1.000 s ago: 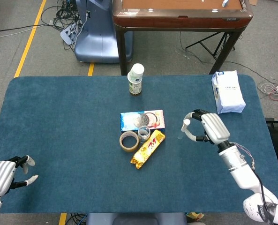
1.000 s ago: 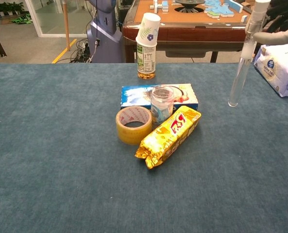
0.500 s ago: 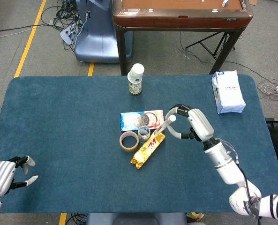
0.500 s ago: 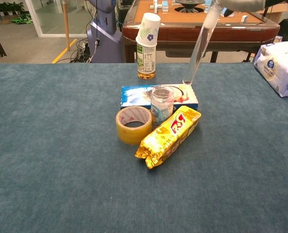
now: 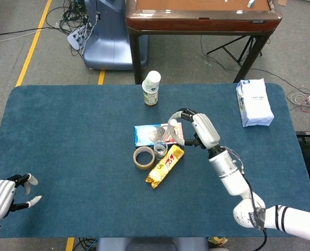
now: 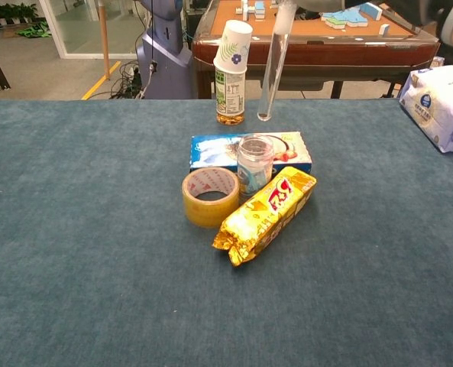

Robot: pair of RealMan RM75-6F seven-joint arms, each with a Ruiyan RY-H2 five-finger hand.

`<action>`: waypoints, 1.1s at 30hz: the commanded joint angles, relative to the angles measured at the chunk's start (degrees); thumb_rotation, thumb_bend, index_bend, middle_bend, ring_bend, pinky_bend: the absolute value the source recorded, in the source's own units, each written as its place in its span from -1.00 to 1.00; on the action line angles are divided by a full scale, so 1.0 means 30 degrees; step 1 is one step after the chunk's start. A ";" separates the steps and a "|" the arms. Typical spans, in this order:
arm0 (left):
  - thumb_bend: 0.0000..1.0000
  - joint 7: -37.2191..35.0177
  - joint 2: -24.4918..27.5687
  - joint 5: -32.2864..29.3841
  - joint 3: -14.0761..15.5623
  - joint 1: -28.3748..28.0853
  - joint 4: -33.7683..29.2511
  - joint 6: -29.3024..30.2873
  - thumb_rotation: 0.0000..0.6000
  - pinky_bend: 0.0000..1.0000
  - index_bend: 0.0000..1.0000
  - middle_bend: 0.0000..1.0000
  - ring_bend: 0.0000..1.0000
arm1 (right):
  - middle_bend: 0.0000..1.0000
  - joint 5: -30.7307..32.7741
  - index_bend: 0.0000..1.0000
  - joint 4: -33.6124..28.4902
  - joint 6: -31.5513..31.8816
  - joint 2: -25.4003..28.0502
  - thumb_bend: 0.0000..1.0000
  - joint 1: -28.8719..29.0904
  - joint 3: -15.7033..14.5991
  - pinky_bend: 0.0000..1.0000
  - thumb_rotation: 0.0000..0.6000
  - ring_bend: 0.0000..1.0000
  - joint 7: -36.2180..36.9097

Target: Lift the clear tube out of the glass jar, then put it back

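Hanging nearly upright in the air, the tube [image 6: 270,61] is pinched near its top by the right hand [image 5: 196,130], its lower end above and just behind the jar [image 6: 254,165]. Tape [image 6: 210,196] and a yellow packet [image 6: 266,214] flank the jar. Left hand [image 5: 7,194] holds nothing, fingers apart, at the bench [image 5: 66,136] edge.

Little legible from my cameras. Yellow snack packet [image 6: 266,214] carries large red lettering, too creased to read. White bag [image 6: 443,102] shows a round blue logo, text too small. Bottle [image 6: 230,92] label has dark print, unreadable.
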 commanded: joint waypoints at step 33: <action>-0.71 -0.0906 0.0346 -0.0139 -0.0064 0.0090 0.0106 0.0085 1.00 0.39 0.02 0.40 0.04 | -0.02 0.0651 0.35 0.4003 -0.1506 -0.3034 0.17 0.0816 -0.1082 -0.36 1.00 -0.40 0.0410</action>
